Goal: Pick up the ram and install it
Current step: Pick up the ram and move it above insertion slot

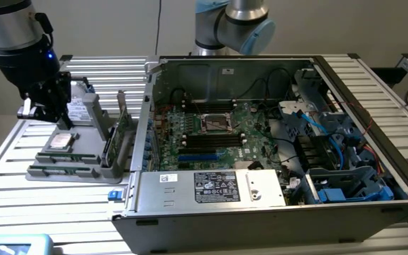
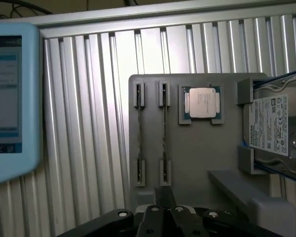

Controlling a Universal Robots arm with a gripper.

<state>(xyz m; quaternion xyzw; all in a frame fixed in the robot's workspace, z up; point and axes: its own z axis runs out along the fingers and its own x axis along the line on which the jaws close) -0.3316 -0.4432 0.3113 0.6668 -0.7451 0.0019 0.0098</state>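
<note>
In the upper left of the exterior view the gripper (image 1: pixel 61 123) hangs over the grey tray (image 1: pixel 76 178), its dark fingers pressed together with nothing between them; seen from the wrist view, it sits in line with the rear ram stick (image 2: pixel 164 133) and apart from it. Both sticks are thin green boards standing on edge, each held at its ends by small slotted posts; the front ram stick (image 1: pixel 61 171) runs along the tray's near edge at the lower left of the exterior view, the rear one just behind it with a narrow grey strip between them. Beyond them on the tray lies a square processor (image 1: pixel 62 141) with a dull metal lid, then a boxy silver hard drive (image 2: pixel 271 126) in its cradle; a taller green expansion card (image 1: pixel 121 135) stands upright at the tray's edge nearest the computer case (image 1: pixel 261 218). The case lies with its side off, its sheet-metal wall close beside the tray; cables crowd the inside. The ribbed aluminium table (image 1: pixel 19 202) shows bare slats in front of the tray; a pale blue tablet (image 1: pixel 13 245) sits at the lower left corner.
</note>
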